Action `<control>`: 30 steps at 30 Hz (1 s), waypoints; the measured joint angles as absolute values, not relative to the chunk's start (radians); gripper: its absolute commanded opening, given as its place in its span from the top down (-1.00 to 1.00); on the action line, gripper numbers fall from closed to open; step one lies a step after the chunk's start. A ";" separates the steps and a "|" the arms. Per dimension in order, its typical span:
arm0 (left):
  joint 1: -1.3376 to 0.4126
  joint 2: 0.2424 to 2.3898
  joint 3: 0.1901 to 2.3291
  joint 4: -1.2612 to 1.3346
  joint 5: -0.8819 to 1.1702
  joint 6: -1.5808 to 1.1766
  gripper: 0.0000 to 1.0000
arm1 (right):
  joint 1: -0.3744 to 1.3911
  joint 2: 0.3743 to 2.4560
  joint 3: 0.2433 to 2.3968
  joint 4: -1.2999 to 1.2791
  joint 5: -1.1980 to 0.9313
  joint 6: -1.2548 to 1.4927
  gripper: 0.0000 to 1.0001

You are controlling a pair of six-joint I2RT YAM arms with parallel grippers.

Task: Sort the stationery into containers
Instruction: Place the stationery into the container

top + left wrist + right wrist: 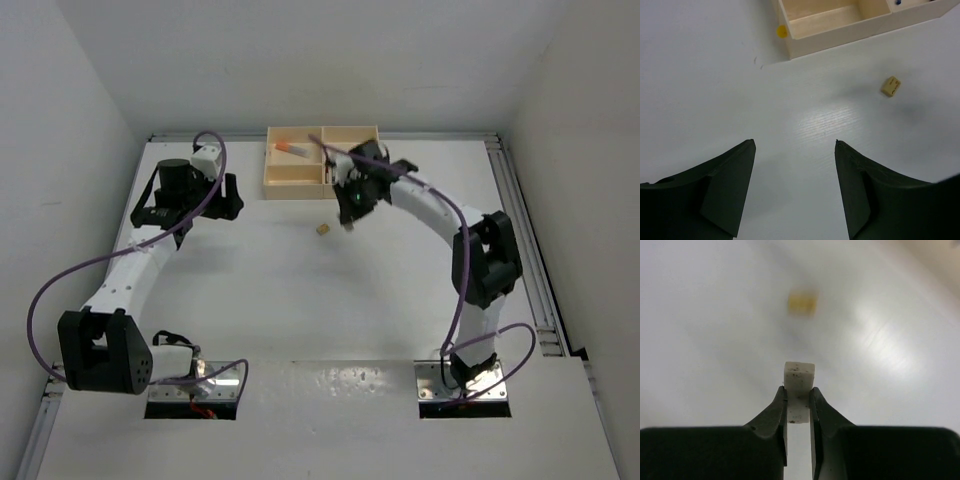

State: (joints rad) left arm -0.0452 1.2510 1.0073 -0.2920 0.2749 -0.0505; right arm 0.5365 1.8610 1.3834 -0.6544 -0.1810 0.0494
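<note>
My right gripper (798,388) is shut on a small beige-grey eraser block (799,372) that sticks out past the fingertips, held above the white table. A tiny tan block (802,302) lies blurred on the table beyond it. From above, the right gripper (348,222) hangs just right of the tan block (323,229), in front of the cream tray (272,187). An orange marker (287,147) lies in the tray's left compartment. My left gripper (794,142) is open over bare table with nothing between its fingers. The tan block (890,86) lies ahead to its right.
The tray's near wall (840,40) crosses the top of the left wrist view, with a small yellow spot (782,31) at its corner and a blue tip (897,2) inside. Purple cables (40,300) loop off both arms. White walls enclose the table.
</note>
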 measured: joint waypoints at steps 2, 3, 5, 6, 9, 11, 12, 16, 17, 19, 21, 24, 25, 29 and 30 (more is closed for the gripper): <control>-0.042 1.263 1.007 -0.286 0.290 -0.048 -0.42 | 0.479 1.917 1.572 -0.608 -0.215 0.044 1.00; -0.039 1.269 1.007 -0.284 0.297 -0.046 -0.42 | 0.457 1.931 1.637 -0.563 -0.225 0.043 1.00; -0.034 1.284 1.007 -0.278 0.306 -0.041 -0.42 | 0.426 1.933 1.703 -0.457 -0.241 0.038 1.00; -0.032 1.289 1.007 -0.276 0.309 -0.038 -0.42 | 0.422 1.932 1.710 -0.390 -0.244 0.036 1.00; -0.023 1.311 1.014 -0.276 0.318 -0.035 -0.42 | 0.431 1.975 1.739 -0.245 -0.247 0.035 1.00; -0.017 1.326 1.019 -0.275 0.320 -0.035 -0.42 | 0.445 2.051 1.807 -0.168 -0.244 0.045 1.00; -0.015 1.332 1.020 -0.275 0.321 -0.034 -0.42 | 0.451 2.097 1.844 -0.134 -0.243 0.055 1.00; 0.002 1.351 1.020 -0.276 0.333 -0.034 -0.42 | 0.469 2.238 1.905 -0.036 -0.235 0.093 1.00; 0.011 1.355 1.020 -0.276 0.337 -0.034 -0.42 | 0.473 2.264 1.905 -0.029 -0.234 0.101 1.00; 0.020 1.358 1.020 -0.276 0.338 -0.034 -0.42 | 0.477 2.292 1.905 -0.026 -0.234 0.109 1.00; 0.031 1.360 1.020 -0.276 0.342 -0.030 -0.42 | 0.481 2.313 1.904 -0.021 -0.234 0.114 1.00; 0.036 1.362 1.020 -0.275 0.349 -0.028 -0.42 | 0.483 2.321 1.895 0.001 -0.234 0.117 0.94; 0.036 1.363 1.020 -0.275 0.350 -0.027 -0.44 | 0.484 2.321 1.895 0.008 -0.234 0.117 0.83; 0.040 1.372 1.020 -0.275 0.364 -0.019 -0.58 | 0.488 2.322 1.895 0.034 -0.232 0.108 0.36; 0.041 1.374 1.020 -0.276 0.369 -0.017 -0.59 | 0.488 2.325 1.896 0.037 -0.231 0.107 0.28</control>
State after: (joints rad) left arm 0.0410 1.3739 1.0203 -0.2756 0.3687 -0.0166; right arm 0.4881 2.3245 1.8957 0.0372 -0.2314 0.1066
